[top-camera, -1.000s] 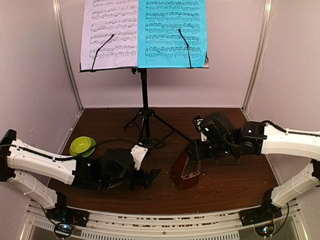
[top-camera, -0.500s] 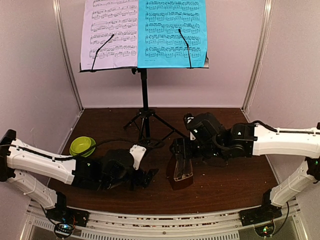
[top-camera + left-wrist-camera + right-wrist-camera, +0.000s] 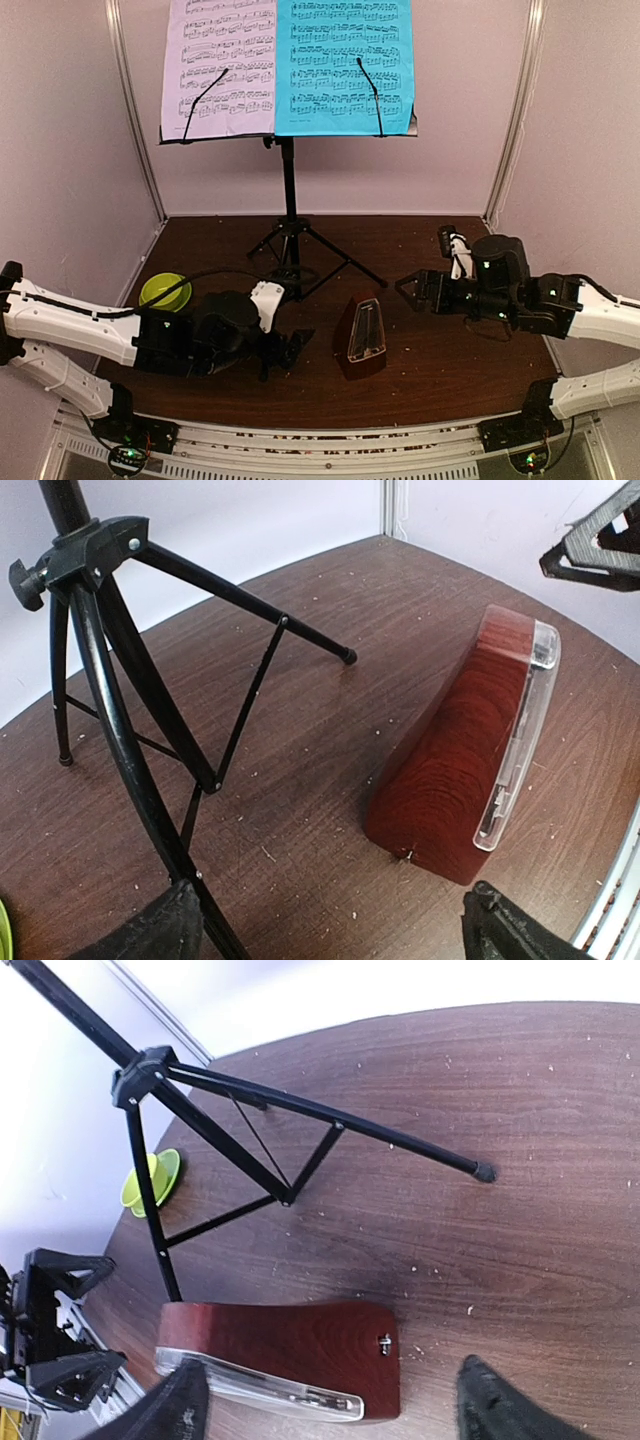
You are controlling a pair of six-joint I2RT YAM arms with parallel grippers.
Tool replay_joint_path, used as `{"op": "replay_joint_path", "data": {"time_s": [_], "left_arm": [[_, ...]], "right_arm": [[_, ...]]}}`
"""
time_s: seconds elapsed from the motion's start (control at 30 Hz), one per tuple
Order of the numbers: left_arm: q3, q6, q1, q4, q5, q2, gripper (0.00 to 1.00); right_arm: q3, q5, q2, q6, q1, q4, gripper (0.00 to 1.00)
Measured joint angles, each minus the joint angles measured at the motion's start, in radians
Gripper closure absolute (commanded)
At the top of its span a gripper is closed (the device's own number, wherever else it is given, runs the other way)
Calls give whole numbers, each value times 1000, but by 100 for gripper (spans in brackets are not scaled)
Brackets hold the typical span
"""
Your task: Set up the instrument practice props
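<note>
The black tripod music stand (image 3: pixel 289 200) stands at the back, with the pale lilac sheet (image 3: pixel 218 65) and the cyan sheet (image 3: pixel 345 65) side by side on its desk. The reddish-brown metronome (image 3: pixel 360 335) with its clear cover stands upright on the table in front of the tripod. My right gripper (image 3: pixel 408 292) is open, to the metronome's right and apart from it. My left gripper (image 3: pixel 290 352) is open, well above the table on the metronome's left, holding nothing. The left wrist view shows the metronome (image 3: pixel 460 770) beyond the left gripper (image 3: pixel 335 935). The right wrist view shows the metronome (image 3: pixel 290 1345) ahead of the right gripper (image 3: pixel 325 1410).
A lime-green bowl (image 3: pixel 165 291) sits at the left beside my left arm. The tripod legs (image 3: pixel 120 680) spread over the table's middle, one foot (image 3: pixel 484 1171) reaching toward the right. Pale walls close in the back and both sides.
My right gripper has opened, let go of the metronome and drawn back to the right. The metronome now stands free and upright. The left arm has barely moved.
</note>
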Motion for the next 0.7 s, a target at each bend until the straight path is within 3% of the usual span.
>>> {"op": "replay_joint_path", "data": {"time_s": [0.13, 0.23, 0.5, 0.7], "left_arm": [[0, -4, 0, 0, 0, -2, 8], [0, -10, 0, 0, 0, -2, 7], [0, -51, 0, -3, -1, -2, 7], [7, -97, 0, -50, -17, -5, 6]], "right_arm": [[-28, -42, 34, 3, -58, 7, 47], [-85, -72, 112, 6, -99, 31, 60], [-155, -185, 325, -1, -113, 134, 72], [-157, -315, 442, -2, -101, 282, 75]]}}
